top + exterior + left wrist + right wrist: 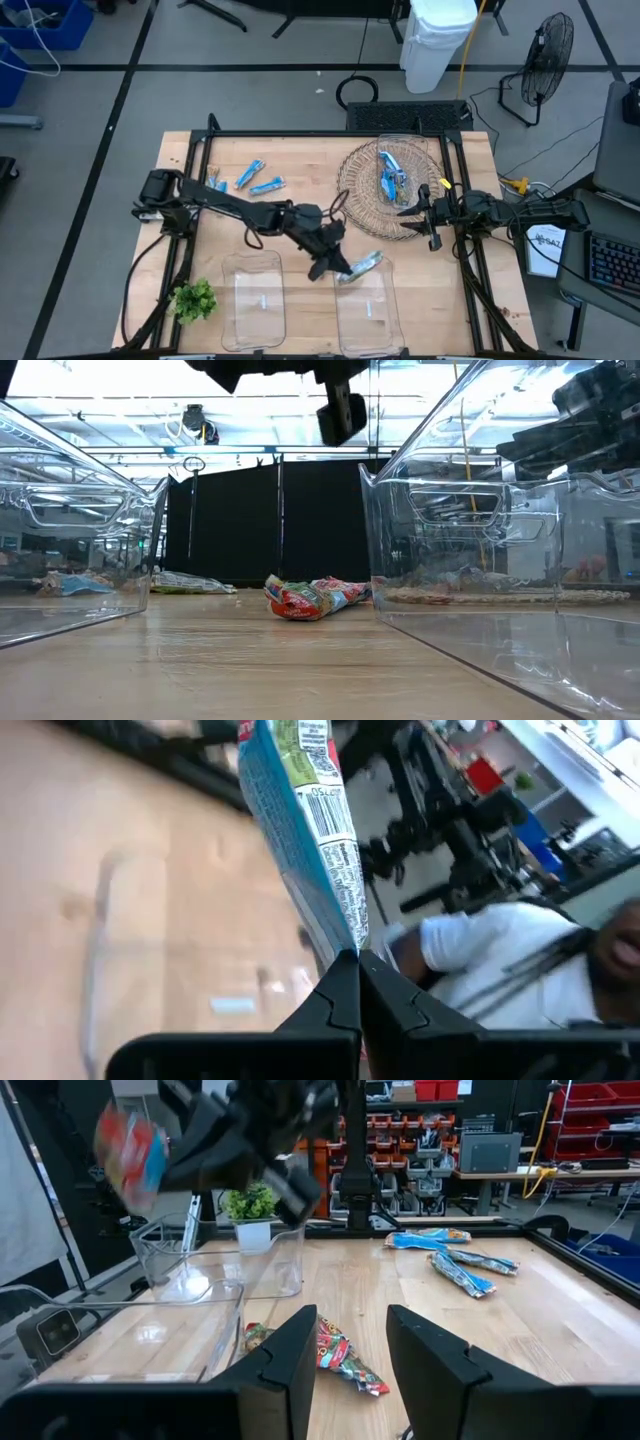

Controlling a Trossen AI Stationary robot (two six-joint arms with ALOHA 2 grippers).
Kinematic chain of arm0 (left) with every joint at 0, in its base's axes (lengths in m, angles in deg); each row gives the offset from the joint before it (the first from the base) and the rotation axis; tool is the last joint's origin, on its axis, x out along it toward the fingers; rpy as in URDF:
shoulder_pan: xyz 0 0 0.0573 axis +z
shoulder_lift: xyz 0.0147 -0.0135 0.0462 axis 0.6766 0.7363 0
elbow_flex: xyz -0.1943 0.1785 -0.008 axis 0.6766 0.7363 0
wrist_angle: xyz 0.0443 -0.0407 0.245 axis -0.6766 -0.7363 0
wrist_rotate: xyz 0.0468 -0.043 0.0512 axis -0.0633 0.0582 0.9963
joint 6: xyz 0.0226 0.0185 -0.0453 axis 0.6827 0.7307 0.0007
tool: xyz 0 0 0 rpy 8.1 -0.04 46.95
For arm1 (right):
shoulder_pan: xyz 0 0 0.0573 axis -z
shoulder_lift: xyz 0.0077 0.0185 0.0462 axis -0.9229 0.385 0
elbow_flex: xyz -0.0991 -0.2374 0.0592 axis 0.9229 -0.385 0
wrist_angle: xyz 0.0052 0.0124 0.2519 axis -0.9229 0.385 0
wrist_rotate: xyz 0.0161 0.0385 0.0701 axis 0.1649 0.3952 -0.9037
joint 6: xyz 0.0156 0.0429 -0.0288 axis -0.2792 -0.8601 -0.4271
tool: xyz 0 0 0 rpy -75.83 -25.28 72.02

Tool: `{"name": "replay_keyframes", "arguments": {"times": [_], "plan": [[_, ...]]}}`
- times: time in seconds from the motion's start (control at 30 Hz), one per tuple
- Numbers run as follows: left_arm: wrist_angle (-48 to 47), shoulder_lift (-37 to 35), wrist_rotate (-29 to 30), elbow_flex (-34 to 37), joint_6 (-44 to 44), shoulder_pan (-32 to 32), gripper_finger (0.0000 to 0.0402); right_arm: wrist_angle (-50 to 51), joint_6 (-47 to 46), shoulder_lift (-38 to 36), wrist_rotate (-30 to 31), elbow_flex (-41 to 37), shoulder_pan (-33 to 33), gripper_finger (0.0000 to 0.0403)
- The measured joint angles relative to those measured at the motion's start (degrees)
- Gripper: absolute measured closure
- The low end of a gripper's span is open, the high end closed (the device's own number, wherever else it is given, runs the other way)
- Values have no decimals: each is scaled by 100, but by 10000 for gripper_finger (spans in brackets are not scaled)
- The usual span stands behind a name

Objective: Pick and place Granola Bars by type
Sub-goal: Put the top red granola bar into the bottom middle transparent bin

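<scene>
My left gripper (338,268) is over the far end of the right clear bin (368,310), shut on a granola bar (362,265) whose wrapper shows blue, green, red and a barcode (310,820). My right gripper (412,212) hovers open beside the wicker tray (360,195), which holds several blue bars (390,175). A multicoloured bar (340,1355) lies flat on the table ahead of the right fingers and also shows in the low view (310,598). Three blue bars (258,180) lie on the table near its far left. My left gripper pinches the bar between its two fingertips (340,985) at the end of the wrapper (352,938). The bar sticks out beyond the fingertips, roughly in line with the fingers. It is lifted clear of the table, above the right bin's far rim (365,262).
A second clear bin (255,300) stands left of the first, near the table's near edge. A green leafy sprig (195,298) sits at the near left corner. Black frame rails run along the table's sides. A person in white (500,960) shows beyond the table.
</scene>
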Motion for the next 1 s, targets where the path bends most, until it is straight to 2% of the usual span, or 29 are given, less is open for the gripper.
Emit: {"name": "replay_keyframes", "arguments": {"times": [0.17, 0.33, 0.57, 0.8, 1.0], "plan": [[-211, 113, -215, 0, -277, -15, 400, 0, 2, 0, 0, 0, 2, 289], [-443, 113, -301, 0, -186, -26, 401, -2, 2, 0, 0, 0, 2, 289], [-827, 113, -906, -2, 187, -64, 401, -2, 0, 0, 0, 0, 2, 289], [-896, 113, -706, -2, 73, 70, 401, -1, 2, 0, 0, 0, 1, 289], [-770, 113, -768, -2, -173, 205, 401, -2, 1, 0, 0, 0, 0, 289]]}}
